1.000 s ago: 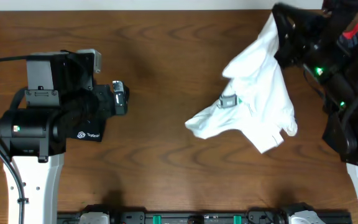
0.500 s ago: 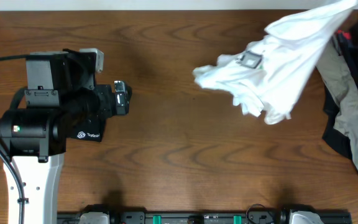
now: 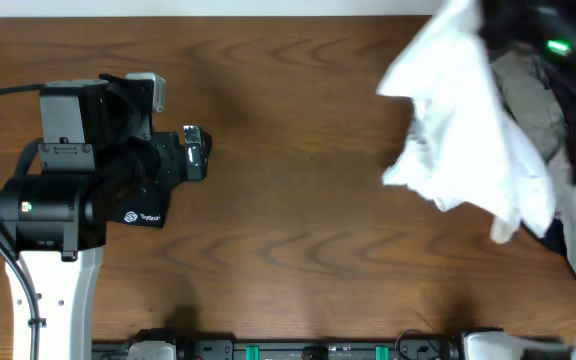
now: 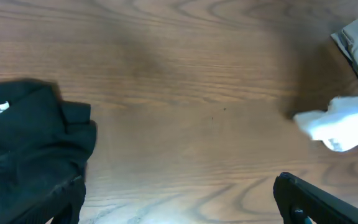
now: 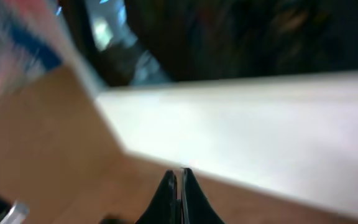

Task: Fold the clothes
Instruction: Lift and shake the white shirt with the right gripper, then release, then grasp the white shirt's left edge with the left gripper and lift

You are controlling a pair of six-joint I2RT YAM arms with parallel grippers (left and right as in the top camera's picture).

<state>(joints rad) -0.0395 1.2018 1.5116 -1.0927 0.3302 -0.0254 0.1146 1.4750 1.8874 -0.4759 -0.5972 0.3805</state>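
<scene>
The white T-shirt [image 3: 468,130] has swung up and rightward, far from the wide-apart left pincer [image 3: 196,152], rising with the right pincer [image 5: 179,186], which is closed with its hold on the cloth unconfirmed, so flattening remains pending.

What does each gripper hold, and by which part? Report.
Left gripper: open, empty. Right gripper: shut; the white T-shirt hangs raised near that arm, but any hold is hidden: cannot tell.

the overhead view looks straight down on the wooden table [image 3: 298,200] from well above. the left wrist view sits nearer, facing down on the same boards, and shares the white t-shirt [image 4: 344,124] with it. the right wrist view, blurred, tilts away toward a pale band [image 5: 260,124].
</scene>
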